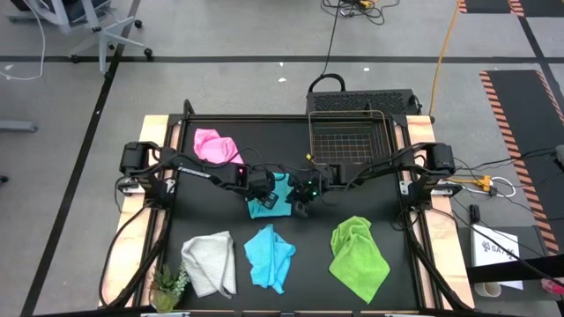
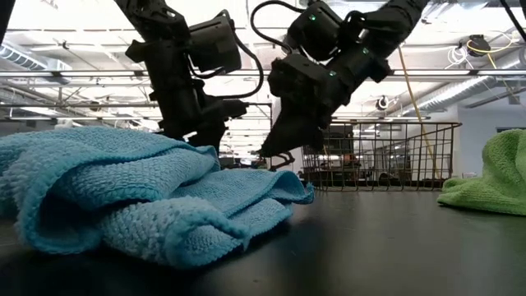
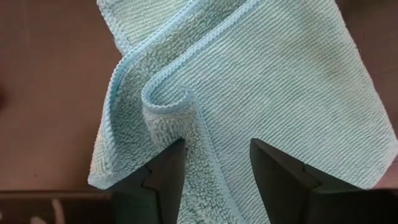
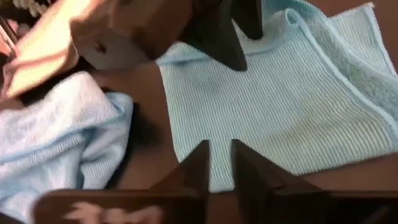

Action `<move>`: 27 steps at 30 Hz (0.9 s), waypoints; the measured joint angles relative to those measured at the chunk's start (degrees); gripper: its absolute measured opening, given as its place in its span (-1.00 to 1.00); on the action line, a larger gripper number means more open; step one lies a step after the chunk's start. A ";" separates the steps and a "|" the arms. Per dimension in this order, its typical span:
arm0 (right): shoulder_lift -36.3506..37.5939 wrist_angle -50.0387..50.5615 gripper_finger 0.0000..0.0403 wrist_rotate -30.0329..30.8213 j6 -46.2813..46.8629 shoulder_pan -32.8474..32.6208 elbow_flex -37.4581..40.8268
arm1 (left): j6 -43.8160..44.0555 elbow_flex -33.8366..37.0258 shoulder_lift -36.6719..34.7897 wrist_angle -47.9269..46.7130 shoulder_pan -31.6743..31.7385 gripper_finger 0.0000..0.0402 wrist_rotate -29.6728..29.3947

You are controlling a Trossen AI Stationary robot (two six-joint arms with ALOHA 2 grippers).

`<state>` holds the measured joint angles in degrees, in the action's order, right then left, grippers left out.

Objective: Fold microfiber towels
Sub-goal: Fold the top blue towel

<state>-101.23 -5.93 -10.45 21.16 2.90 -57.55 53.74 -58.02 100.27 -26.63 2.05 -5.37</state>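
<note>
Lying flat on the black bench [image 1: 211, 220], the folded light blue towel [image 1: 269, 201] sits just in front of the wire basket [image 1: 350, 136]. Left gripper [image 3: 214, 171] hovers over its left part, fingers spread and empty. Right gripper [image 4: 219, 163] leans in from the basket side, fingers nearly closed, holding nothing visible.
</note>
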 joint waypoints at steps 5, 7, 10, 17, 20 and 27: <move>0.02 -3.23 -0.96 0.30 1.20 0.00 2.17 | 0.56 0.00 0.00 0.02 0.19 -0.12 -0.04; 0.02 -3.69 -0.99 1.81 2.20 -0.02 2.56 | 0.82 0.00 0.00 0.04 0.19 -0.12 -0.04; 0.02 -3.82 -1.00 3.36 2.21 -0.31 2.77 | 1.64 0.00 0.00 0.42 0.19 -0.12 -0.05; 0.13 -2.69 -1.00 2.65 2.20 -0.56 2.77 | 3.30 0.00 0.00 6.06 -0.68 -0.12 0.55; 0.30 -2.44 -1.00 1.36 2.21 -0.55 2.77 | 3.43 -0.01 -0.02 8.34 -1.07 -0.12 0.48; 0.46 -3.28 -1.00 1.58 2.13 -1.68 2.77 | 3.37 -0.10 -1.75 2.84 -0.29 -0.12 0.93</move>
<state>-100.77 -9.21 -8.88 23.29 1.21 -54.78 57.10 -58.12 98.52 -23.79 1.76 -4.44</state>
